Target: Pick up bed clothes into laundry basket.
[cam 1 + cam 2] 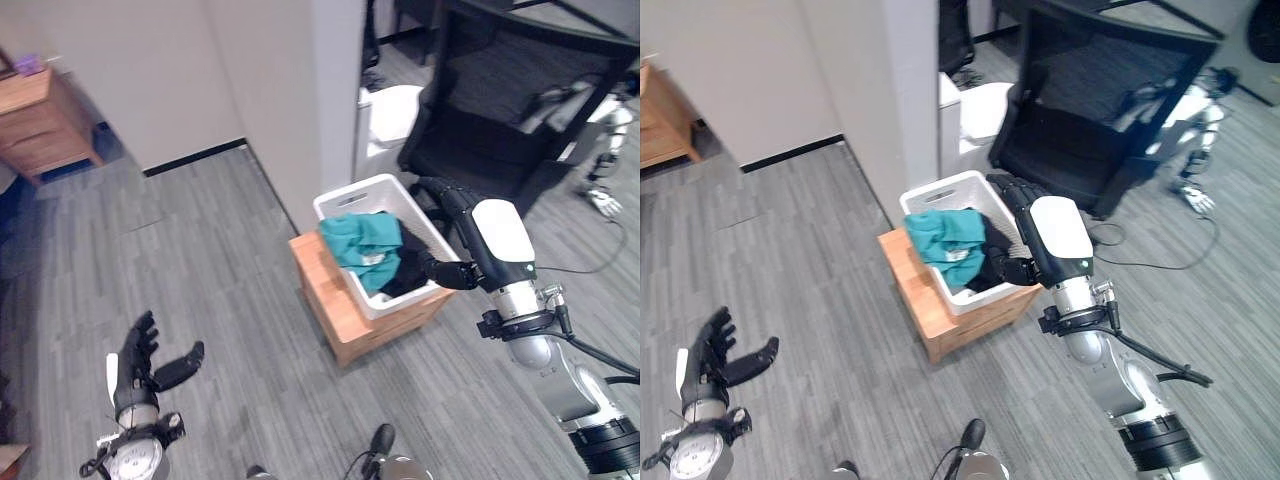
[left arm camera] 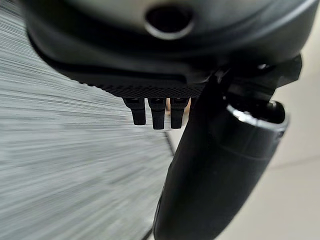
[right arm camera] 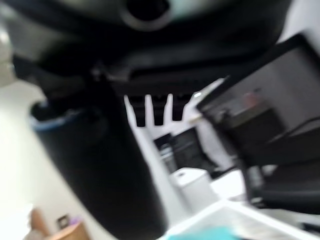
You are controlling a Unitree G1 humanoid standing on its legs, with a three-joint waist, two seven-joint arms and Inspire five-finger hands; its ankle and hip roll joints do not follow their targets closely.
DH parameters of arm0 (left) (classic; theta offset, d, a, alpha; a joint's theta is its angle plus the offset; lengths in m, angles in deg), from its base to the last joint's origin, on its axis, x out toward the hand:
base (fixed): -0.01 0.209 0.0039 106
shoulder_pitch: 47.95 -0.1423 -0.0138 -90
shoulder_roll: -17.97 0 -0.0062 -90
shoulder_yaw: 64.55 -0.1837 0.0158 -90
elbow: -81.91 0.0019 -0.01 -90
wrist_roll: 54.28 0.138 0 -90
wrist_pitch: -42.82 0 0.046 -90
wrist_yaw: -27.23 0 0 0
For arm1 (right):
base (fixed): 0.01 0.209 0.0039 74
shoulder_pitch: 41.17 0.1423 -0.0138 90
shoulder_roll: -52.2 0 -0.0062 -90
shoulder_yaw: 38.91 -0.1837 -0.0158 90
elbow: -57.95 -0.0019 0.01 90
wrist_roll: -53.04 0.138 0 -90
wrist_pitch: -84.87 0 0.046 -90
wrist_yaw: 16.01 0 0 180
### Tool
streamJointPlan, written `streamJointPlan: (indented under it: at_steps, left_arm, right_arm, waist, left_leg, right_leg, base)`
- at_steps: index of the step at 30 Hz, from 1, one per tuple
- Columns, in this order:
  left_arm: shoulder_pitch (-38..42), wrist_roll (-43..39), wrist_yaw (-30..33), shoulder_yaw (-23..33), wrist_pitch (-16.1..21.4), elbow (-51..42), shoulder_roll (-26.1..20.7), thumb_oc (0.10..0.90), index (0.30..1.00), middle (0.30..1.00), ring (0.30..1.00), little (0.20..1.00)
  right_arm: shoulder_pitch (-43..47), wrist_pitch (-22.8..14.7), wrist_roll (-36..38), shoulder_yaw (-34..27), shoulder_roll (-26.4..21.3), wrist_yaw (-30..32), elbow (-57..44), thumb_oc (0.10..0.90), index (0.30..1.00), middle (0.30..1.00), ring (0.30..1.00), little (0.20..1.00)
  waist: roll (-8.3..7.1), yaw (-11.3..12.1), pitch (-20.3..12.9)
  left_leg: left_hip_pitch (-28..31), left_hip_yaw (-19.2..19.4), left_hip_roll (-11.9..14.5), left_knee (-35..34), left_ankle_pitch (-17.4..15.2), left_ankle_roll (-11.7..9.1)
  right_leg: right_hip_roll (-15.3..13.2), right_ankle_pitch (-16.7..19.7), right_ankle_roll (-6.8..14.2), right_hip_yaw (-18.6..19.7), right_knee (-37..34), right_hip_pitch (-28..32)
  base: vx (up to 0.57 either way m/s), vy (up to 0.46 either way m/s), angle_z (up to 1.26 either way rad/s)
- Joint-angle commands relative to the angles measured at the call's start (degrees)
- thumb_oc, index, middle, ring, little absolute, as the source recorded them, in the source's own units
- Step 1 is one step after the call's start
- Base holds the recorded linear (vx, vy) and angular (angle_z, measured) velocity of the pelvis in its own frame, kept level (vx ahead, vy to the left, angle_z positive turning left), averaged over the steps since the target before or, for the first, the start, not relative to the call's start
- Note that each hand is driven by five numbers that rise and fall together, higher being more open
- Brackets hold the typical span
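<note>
A white laundry basket (image 1: 341, 197) stands on a low wooden stand (image 1: 340, 312) beside a wall corner. A teal garment (image 1: 364, 243) lies heaped in it, with black cloth (image 1: 407, 266) beside it on the right. My right hand (image 1: 456, 222) hovers over the basket's right rim, fingers straight and thumb (image 1: 447, 271) held apart, with nothing in it. Its wrist view shows the straight fingers (image 3: 154, 116) and the basket's rim (image 3: 241, 213) beyond them. Far to the lower left, my left hand (image 1: 134, 366) hangs open above the grey floor, fingers spread (image 2: 158, 113) and holding nothing.
A black office chair (image 1: 500, 110) stands just behind the basket, with a white bin (image 1: 390, 113) at its left. The pale wall corner (image 1: 290, 90) rises beside the stand. A wooden dresser (image 1: 35, 120) sits at the far left. Grey plank floor lies open between my left hand and the stand.
</note>
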Motion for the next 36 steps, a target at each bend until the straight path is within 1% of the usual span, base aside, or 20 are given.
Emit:
streamJointPlan:
  at_steps: [1, 3, 5, 7, 8, 10, 11, 14, 15, 16, 17, 18, 20, 21, 22, 24, 26, 30, 33, 36]
  left_arm:
    - [5.7, -0.8, -1.3, 6.8, 4.6, -9.2, -7.6, 0.800, 0.900, 0.900, 0.900, 0.900]
    - [6.9, -1.2, -1.5, 6.8, 5.0, -9.0, -8.6, 0.800, 0.900, 0.900, 0.900, 0.900]
    - [8.9, -1.7, -2.7, 6.9, 3.9, -8.8, -12.7, 0.800, 0.900, 0.900, 0.900, 0.900]
    - [8.9, -0.8, -3.1, 6.9, 3.9, -9.2, -14.1, 0.800, 0.900, 0.900, 0.900, 0.900]
    - [9.4, -0.7, -3.5, 8.4, 4.1, -9.1, -16.6, 0.800, 0.900, 0.900, 0.900, 0.900]
    - [8.7, -1.1, -3.6, 9.8, 4.2, -9.5, -17.5, 0.800, 0.900, 0.900, 0.900, 0.900]
    - [9.3, -2.5, -3.0, 11.7, 4.6, -9.6, -17.5, 0.800, 0.900, 0.900, 0.900, 0.900]
    - [10.2, -5.9, -2.7, 12.8, 6.5, -10.6, -15.7, 0.800, 0.900, 0.900, 0.900, 0.900]
    - [11.2, -5.8, -1.5, 13.7, 6.7, -10.4, -14.4, 0.800, 0.900, 0.900, 0.900, 0.900]
    - [11.3, -5.8, -1.6, 13.3, 6.4, -10.5, -14.3, 0.800, 0.900, 0.900, 0.900, 0.900]
    - [11.3, -5.8, -1.6, 13.3, 6.3, -10.6, -14.2, 0.800, 0.900, 0.900, 0.900, 0.900]
    - [11.1, -5.6, -2.1, 13.0, 5.9, -11.1, -14.9, 0.800, 0.900, 0.900, 0.900, 0.900]
    - [11.4, -5.5, -2.7, 12.9, 5.6, -10.8, -15.7, 0.800, 0.900, 0.900, 0.900, 0.900]
    - [11.1, -4.5, -3.9, 12.8, 4.7, -10.1, -18.3, 0.800, 0.900, 0.900, 0.900, 0.900]
    - [11.1, -5.4, -5.1, 12.6, 4.1, -9.0, -20.0, 0.800, 0.900, 0.900, 0.900, 0.900]
    - [10.5, -6.1, -5.0, 13.0, 3.5, -7.3, -20.0, 0.800, 0.900, 0.900, 0.900, 0.900]
    - [10.1, -6.3, -6.8, 12.6, 2.9, -7.1, -20.2, 0.800, 0.900, 0.900, 0.900, 0.900]
    - [12.4, -3.4, -7.3, 8.7, 2.1, -6.2, -19.3, 0.800, 0.900, 0.900, 0.900, 0.900]
    - [14.6, -2.7, -6.9, 6.7, 2.5, -5.3, -20.8, 0.800, 0.900, 0.900, 0.900, 0.900]
    - [16.0, -2.2, -6.7, 6.0, 3.0, -4.5, -20.8, 0.800, 0.900, 0.900, 0.900, 0.900]
  right_arm:
    - [9.0, -3.6, 3.7, 2.7, 1.0, -0.4, -2.0, 0.800, 0.900, 0.900, 0.900, 0.900]
    - [9.9, -3.6, 4.6, 3.3, 0.9, -1.0, -1.3, 0.800, 0.900, 0.900, 0.900, 0.900]
    - [9.1, -3.2, 8.5, 3.0, -2.0, -2.9, -0.4, 0.800, 0.900, 0.900, 0.900, 0.900]
    - [8.0, -3.5, 9.2, 2.0, -2.7, -2.9, -0.3, 0.800, 0.900, 0.900, 0.900, 0.900]
    - [7.7, -3.6, 11.0, 0.6, -3.5, -2.9, -0.1, 0.800, 0.900, 0.900, 0.900, 0.900]
    - [7.8, -3.6, 11.8, -0.5, -3.7, -2.9, -0.4, 0.800, 0.900, 0.900, 0.900, 0.900]
    - [11.3, -4.0, 12.3, 0.3, -4.7, -1.4, 0.5, 0.800, 0.900, 0.900, 0.900, 0.900]
    - [14.8, -4.0, 12.6, 1.8, -6.5, -0.3, 1.5, 0.800, 0.900, 0.900, 0.900, 0.900]
    - [15.1, -3.8, 13.7, 1.4, -7.8, 0.0, 2.0, 0.800, 0.900, 0.900, 0.900, 0.900]
    - [15.4, -3.2, 14.1, 1.7, -7.6, 0.1, 2.2, 0.800, 0.900, 0.900, 0.900, 0.900]
    - [15.5, -3.2, 14.2, 1.8, -7.6, 0.1, 2.2, 0.800, 0.900, 0.900, 0.900, 0.900]
    - [14.6, -2.5, 16.0, 1.5, -7.1, -0.5, 2.2, 0.800, 0.900, 0.900, 0.900, 0.900]
    - [13.4, -2.4, 16.8, 0.7, -7.2, -1.4, 1.9, 0.800, 0.900, 0.900, 0.900, 0.900]
    - [9.9, -2.6, 18.8, -1.5, -8.4, -3.5, 2.2, 0.800, 0.900, 0.900, 0.900, 0.900]
    - [7.3, -2.0, 21.1, -2.3, -8.9, -5.1, 3.3, 0.800, 0.900, 0.900, 0.900, 0.900]
    - [4.3, -1.7, 24.1, -4.6, -8.7, -5.5, 4.9, 0.800, 0.900, 0.900, 0.900, 0.900]
    - [1.0, -1.0, 24.4, -7.8, -9.1, -6.0, 4.6, 0.800, 0.900, 0.900, 0.900, 0.900]
    - [-4.0, -1.3, 25.1, -12.7, -4.9, -3.2, 9.0, 0.800, 0.900, 0.900, 0.900, 0.900]
    - [-5.0, -1.5, 25.0, -14.0, -3.0, -1.7, 11.9, 0.800, 0.900, 0.900, 0.900, 0.900]
    - [-5.9, -2.0, 24.9, -15.7, -2.4, -0.8, 13.0, 0.800, 0.900, 0.900, 0.900, 0.900]
  waist:
    - [-1.94, 2.1, -0.4]
    - [-3.08, 2.3, 0.4]
    - [-3.20, 4.8, 1.4]
    - [-3.22, 5.1, 1.5]
    - [-4.31, 6.7, 1.8]
    - [-5.01, 7.7, 1.6]
    - [-5.75, 10.4, 2.3]
    - [-4.28, 12.0, 4.1]
    - [-3.44, 10.9, 4.7]
    - [-3.25, 10.6, 4.4]
    - [-3.17, 10.5, 4.5]
    - [-3.60, 9.6, 3.8]
    - [-3.66, 9.1, 3.5]
    - [-3.90, 7.8, 2.7]
    - [-3.91, 5.9, 1.5]
    - [-3.74, 4.4, 0.1]
    - [-3.39, 4.6, -1.4]
    - [-5.98, 6.4, -2.1]
    - [-7.14, 4.2, -0.8]
    - [-6.82, 4.4, -0.3]
  left_leg:
    - [3.8, -4.2, 1.3, -1.3, -10.3, 0.7]
    - [1.5, -5.8, -0.5, -1.5, -9.0, 1.7]
    - [-4.8, -15.6, -4.8, -0.3, -6.6, 4.8]
    - [-6.7, -18.2, -5.6, 0.3, -5.7, 5.1]
    - [-10.0, -22.0, -8.1, 1.5, -5.0, 5.3]
    - [-12.0, -23.1, -9.1, 2.3, -4.3, 4.7]
    - [-18.3, -24.0, -10.7, 5.8, -2.5, 2.5]
    - [-23.3, -19.8, -9.7, 9.2, -0.1, -0.5]
    - [-21.6, -6.4, -2.7, 11.4, -1.3, 0.3]
    - [-20.0, -2.7, -0.1, 12.5, -1.5, 0.8]
    - [-20.0, -2.8, -0.1, 12.7, -1.7, 0.8]
    - [-17.2, -3.0, 3.6, 17.1, -5.3, 0.1]
    - [-16.0, -4.3, 4.6, 18.0, -6.0, -0.2]
    - [-11.9, -5.0, 8.9, 17.8, -6.9, -1.1]
    - [-7.4, -1.7, 13.6, 14.8, -4.9, -2.1]
    - [-5.3, 2.6, 16.9, 11.2, -2.8, -3.6]
    - [-5.1, 2.1, 14.4, 6.9, -2.6, -3.8]
    - [-7.7, -1.9, 7.3, 5.0, -5.4, -1.2]
    - [-8.2, -5.4, 3.6, 4.0, -7.0, 0.4]
    - [-8.7, -6.2, 2.0, 3.6, -6.4, 1.2]
  right_leg:
    - [-3.1, -2.7, 6.8, 4.3, 0.3, -5.0]
    - [-4.8, -3.0, 7.6, 6.3, 3.3, -6.8]
    - [2.1, -11.0, 9.7, 25.2, 17.5, -4.9]
    - [4.7, -13.4, 9.3, 28.1, 19.8, -3.9]
    - [7.6, -18.1, 5.8, 30.3, 14.7, 0.4]
    - [9.1, -19.3, 3.6, 29.4, 8.2, 4.1]
    - [9.1, -18.6, 2.7, 26.4, -0.1, 7.4]
    - [8.9, -17.0, 2.2, 23.6, -5.5, 8.3]
    - [6.4, -15.7, 1.9, 16.8, -5.5, 7.5]
    - [5.1, -14.4, 1.9, 13.9, -5.1, 6.9]
    - [5.1, -14.4, 1.9, 13.8, -5.1, 7.0]
    - [2.0, -14.0, 1.5, 10.3, -3.9, 7.7]
    - [1.0, -13.4, 1.6, 8.5, -3.5, 8.3]
    - [-2.2, -12.1, 2.3, 3.4, -1.7, 8.7]
    - [-5.5, -10.3, 3.6, -0.7, -0.5, 9.0]
    - [-9.1, -8.0, 5.4, -3.9, 0.0, 9.0]
    - [-11.4, -5.6, 7.2, -4.7, 0.6, 10.2]
    - [-17.1, -0.4, 11.2, -7.5, 5.0, 12.6]
    - [-12.7, -2.8, 11.4, 1.9, 3.0, 8.8]
    - [-9.8, -2.9, 10.9, 5.2, 1.2, 5.3]
  base:
    - [-0.42, 0.112, 1.05]
    - [-0.33, 0.060, 1.27]
    - [-0.34, 0.129, 2.67]
    - [-0.14, 0.036, 2.57]
    - [-0.08, -0.021, 1.64]
    - [-0.15, -0.108, 1.48]
    - [-0.31, -0.171, 1.32]
    - [-0.35, 0.017, 1.43]
    - [-0.38, 0.051, 1.46]
    - [-0.36, 0.045, 1.39]
    - [-0.24, 0.024, 1.66]
    - [-0.19, 0.051, 1.80]
    - [-0.22, 0.130, 1.66]
    - [-0.34, 0.430, 2.58]
    - [-0.42, 0.580, 2.80]
    - [-0.21, 0.423, 1.96]
    - [-0.01, 0.416, 1.27]
    - [0.00, 0.316, 1.32]
    - [0.03, 0.122, 1.07]
    - [0.05, 0.099, 1.08]
